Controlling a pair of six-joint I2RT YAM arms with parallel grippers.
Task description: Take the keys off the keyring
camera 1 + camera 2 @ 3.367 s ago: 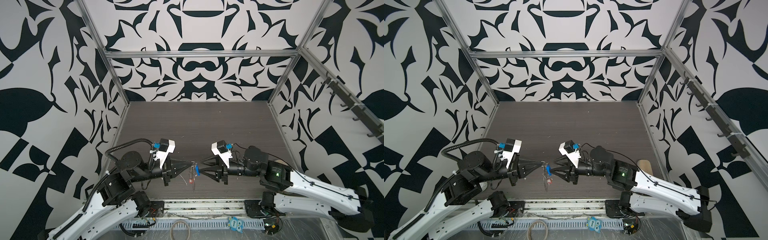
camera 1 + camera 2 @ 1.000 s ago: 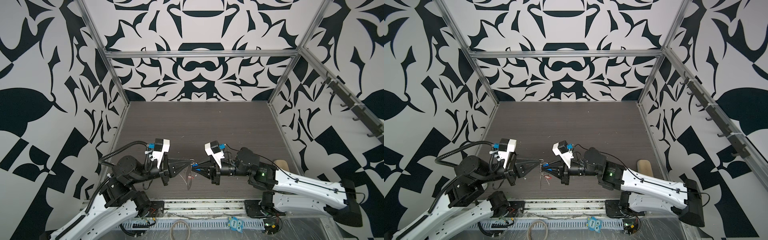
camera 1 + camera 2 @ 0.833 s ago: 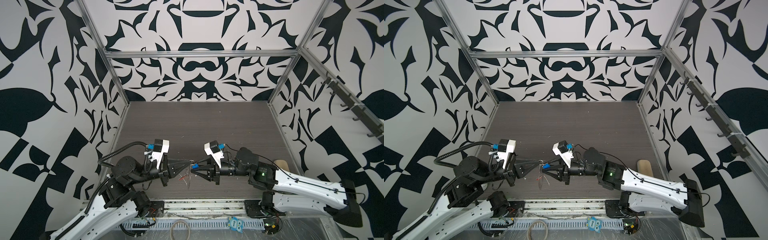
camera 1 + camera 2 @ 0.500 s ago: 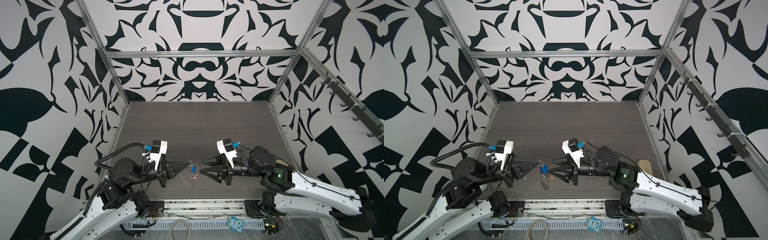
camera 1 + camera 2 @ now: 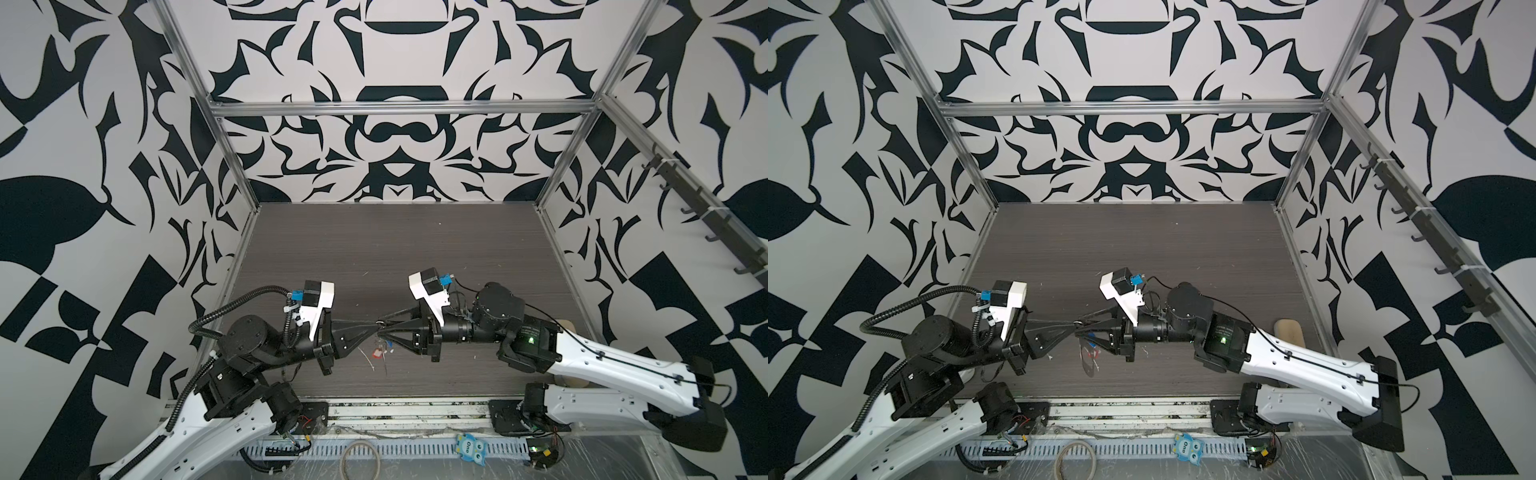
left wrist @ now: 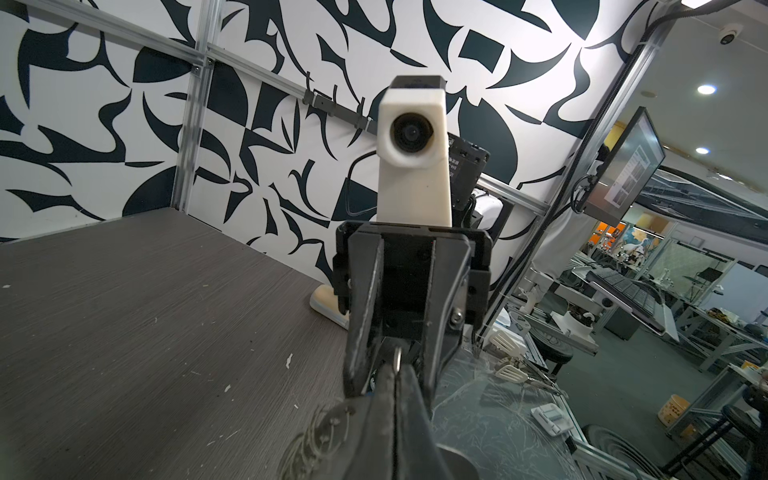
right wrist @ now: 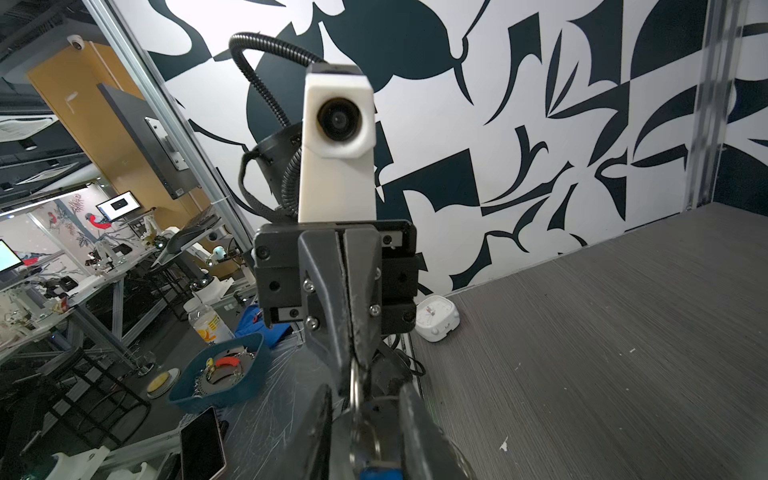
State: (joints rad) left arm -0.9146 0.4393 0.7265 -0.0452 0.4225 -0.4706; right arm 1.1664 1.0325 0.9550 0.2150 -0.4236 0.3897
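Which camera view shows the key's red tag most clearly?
The top views show it best: the red tag hangs free, small but unobstructed. Neither wrist view shows it; the right wrist view catches only the blue tag.

This is a robotics lab. A white-and-black left arm point(image 5: 195, 419) and right arm point(image 5: 606, 368) are mounted at the front of a dark wood-grain counter point(image 5: 395, 241). The counter is boxed in by an aluminium frame point(image 5: 399, 109) and walls point(image 5: 395, 54) printed with bold black-and-white shapes.

Beyond the enclosure, the wrist views show a large open hall. It has a wall-mounted monitor point(image 6: 623, 170), long workbenches point(image 6: 715, 328) crowded with equipment, recessed ceiling lights point(image 6: 706, 88) and a dome camera point(image 7: 77, 40). A blue bin point(image 7: 232, 390) of metal parts is also there.
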